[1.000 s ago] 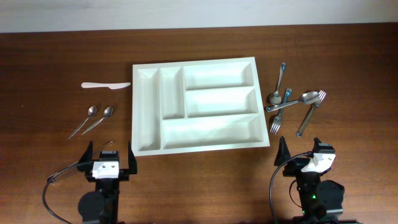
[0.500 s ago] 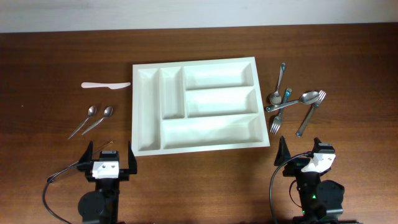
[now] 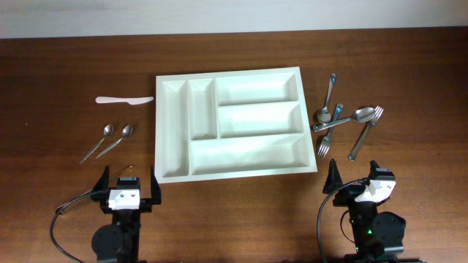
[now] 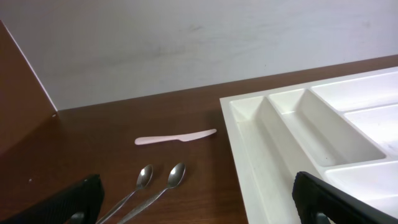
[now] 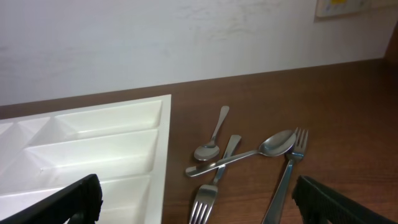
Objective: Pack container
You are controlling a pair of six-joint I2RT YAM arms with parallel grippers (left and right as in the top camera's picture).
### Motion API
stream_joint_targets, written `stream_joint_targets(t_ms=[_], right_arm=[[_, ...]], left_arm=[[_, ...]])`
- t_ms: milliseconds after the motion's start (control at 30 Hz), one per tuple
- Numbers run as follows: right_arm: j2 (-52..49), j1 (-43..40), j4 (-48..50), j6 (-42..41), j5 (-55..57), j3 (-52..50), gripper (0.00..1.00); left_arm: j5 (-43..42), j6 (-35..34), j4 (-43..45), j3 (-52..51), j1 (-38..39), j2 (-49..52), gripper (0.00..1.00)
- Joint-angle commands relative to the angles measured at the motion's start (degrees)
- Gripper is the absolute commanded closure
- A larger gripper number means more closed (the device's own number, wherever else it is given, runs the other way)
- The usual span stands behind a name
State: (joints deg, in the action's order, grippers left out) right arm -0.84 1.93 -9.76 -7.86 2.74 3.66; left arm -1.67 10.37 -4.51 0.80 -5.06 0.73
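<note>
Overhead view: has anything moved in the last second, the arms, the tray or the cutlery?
Nothing visibly changed. The left gripper and right gripper stay open and parked, the tray stays empty, and the knife, two spoons and cutlery pile lie where they were.

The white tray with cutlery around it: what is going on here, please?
Nothing is being handled yet. Both arms sit at the near edge of the table, the left gripper and the right gripper open and empty. The white tray lies in the middle with all compartments empty. A white knife and two small spoons lie to its left, a pile of forks and spoons to its right. Packing has not started.
</note>
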Motion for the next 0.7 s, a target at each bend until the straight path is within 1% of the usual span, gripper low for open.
stream_joint_targets(t_ms=[0, 133, 200, 300, 367, 533, 667], right_arm=[[0.6, 0.3, -1.2, -2.1, 0.7, 0.5, 0.01], [-0.8, 0.3, -7.1, -5.3, 3.5, 5.5, 0.01], [-2.7, 0.3, -10.9, -5.3, 4.7, 10.0, 0.01], [-8.1, 0.3, -18.1, -5.3, 6.2, 19.9, 0.01], [-13.1, 0.3, -23.6, -5.3, 7.1, 27.3, 0.01], [-31.1, 0.2, -41.9, -7.4, 8.7, 47.9, 0.01], [-46.2, 0.2, -50.0, -7.8, 6.6, 60.6, 0.02]], left_arm=[[-0.4, -0.7, -0.1, -0.3, -0.3, -0.4, 0.01], [-0.4, -0.7, -0.1, -0.3, -0.3, -0.4, 0.01], [-0.4, -0.7, -0.1, -0.3, -0.3, -0.4, 0.01], [-0.4, -0.7, -0.1, -0.3, -0.3, -0.4, 0.01], [-0.4, -0.7, -0.1, -0.3, -0.3, -0.4, 0.01], [-0.4, -0.7, -0.1, -0.3, -0.3, -0.4, 0.01], [-0.4, -0.7, -0.1, -0.3, -0.3, -0.4, 0.01]])
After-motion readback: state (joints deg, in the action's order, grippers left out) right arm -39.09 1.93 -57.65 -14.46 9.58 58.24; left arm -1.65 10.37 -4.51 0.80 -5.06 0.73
